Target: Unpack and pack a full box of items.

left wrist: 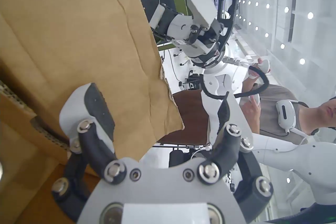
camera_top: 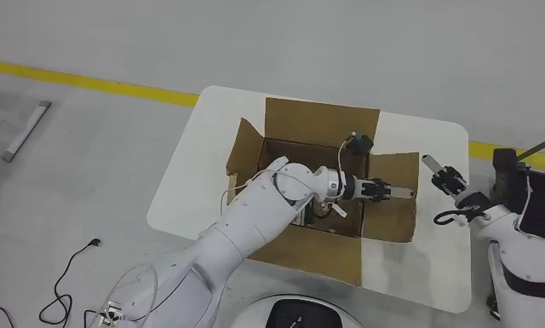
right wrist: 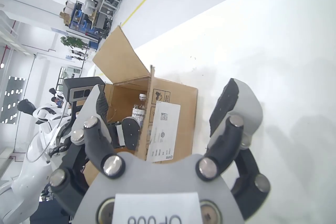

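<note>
An open cardboard box (camera_top: 319, 122) stands on the white table (camera_top: 426, 268) with its flaps spread outward. My left arm lies across the box's opening, and my left gripper (camera_top: 400, 192) hangs open over the right-hand flap (left wrist: 78, 33), holding nothing. My right gripper (camera_top: 439, 192) is open too and empty, over bare table just right of that flap and facing the box (right wrist: 170, 114). In the right wrist view a clear bottle (right wrist: 142, 101) with a white cap stands inside the box. The left arm hides most of the box's contents in the top view.
Bare white table (right wrist: 262, 38) stretches to the right and left of the box. The box's near flap (camera_top: 319, 256) reaches towards the table's front edge. On the floor to the left lie a black cable (camera_top: 72, 268) and a grey bar (camera_top: 25, 130).
</note>
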Robot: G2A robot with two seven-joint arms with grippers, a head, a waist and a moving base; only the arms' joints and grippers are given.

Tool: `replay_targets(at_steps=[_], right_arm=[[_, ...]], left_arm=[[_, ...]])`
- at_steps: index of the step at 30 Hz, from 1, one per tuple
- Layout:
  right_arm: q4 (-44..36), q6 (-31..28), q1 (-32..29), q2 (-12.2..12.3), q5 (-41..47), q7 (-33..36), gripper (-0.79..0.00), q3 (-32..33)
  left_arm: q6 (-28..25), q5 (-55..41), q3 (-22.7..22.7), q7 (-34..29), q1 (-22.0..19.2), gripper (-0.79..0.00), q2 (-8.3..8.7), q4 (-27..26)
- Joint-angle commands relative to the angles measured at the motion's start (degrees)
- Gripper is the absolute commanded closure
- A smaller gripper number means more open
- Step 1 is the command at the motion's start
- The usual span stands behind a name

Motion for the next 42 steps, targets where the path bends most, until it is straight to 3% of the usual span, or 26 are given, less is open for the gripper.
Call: replay_targets(at_steps=[1,2,4,6,8,9,11,18,24,31,38,39,41,42], right_arm=[[0.6,0.7,0.9,0.0,-1.0,0.4,-0.474,-1.5],[1.1,1.2,1.3,0.1,-1.7,0.5,-0.363,-2.2],[2.3,2.5,2.0,0.0,-1.9,0.4,-0.259,-3.5],[3.5,3.7,2.7,0.0,-1.9,0.4,-0.24,-4.5],[4.6,4.1,3.2,-0.1,-0.8,0.4,-0.154,-5.2],[5.1,4.1,3.3,-0.1,0.0,0.2,-0.065,-5.4],[6.0,4.0,3.4,-0.2,1.3,0.1,0.0,-5.6],[7.5,3.3,3.4,-0.3,5.4,-0.2,0.0,-5.8],[8.1,2.4,3.3,-0.2,6.7,-0.8,0.0,-5.4],[6.7,1.7,2.1,0.0,8.2,-1.4,0.0,-2.8],[2.3,1.8,-1.8,0.2,8.8,-1.5,0.0,-0.2],[1.7,1.7,-2.4,0.2,8.8,-1.6,-0.095,0.1],[0.9,1.5,-3.4,0.2,8.5,-2.0,-0.456,0.6],[0.5,1.5,-3.8,0.2,8.1,-2.7,-0.785,0.9]], left_arm=[[-0.2,0.6,0.1,-0.2,-0.1,-0.785,-0.27,0.4],[-0.3,0.7,0.2,-0.2,-0.1,-0.785,-0.38,0.6],[-0.5,0.9,0.1,-0.4,-0.1,-0.785,-0.59,1.1],[-0.6,1.0,0.0,-0.5,-0.1,-0.785,-0.76,1.4],[-0.7,1.1,-0.2,-0.7,-0.1,-0.785,-0.9,1.8],[-0.7,1.1,-0.3,-0.8,-0.1,-0.785,-0.95,1.9],[-0.9,1.1,-0.6,-0.9,0.0,-0.785,-1.04,2.1],[-1.4,2.1,-1.7,-0.8,0.1,-0.785,-1.01,2.5],[-1.8,4.4,-3.8,0.9,-0.1,-0.785,0.03,2.2],[-0.4,14.3,-6.2,6.1,0.5,-0.785,2.66,-0.8],[4.5,21.4,-10.9,6.1,4.3,-0.785,6.3,-9.5],[5.4,22.6,-11.5,5.8,5.1,-0.785,6.82,-11.0],[8.0,25.6,-12.8,5.3,6.5,-0.785,7.86,-13.7],[9.3,27.0,-13.4,5.1,7.2,-0.785,8.33,-15.2]])
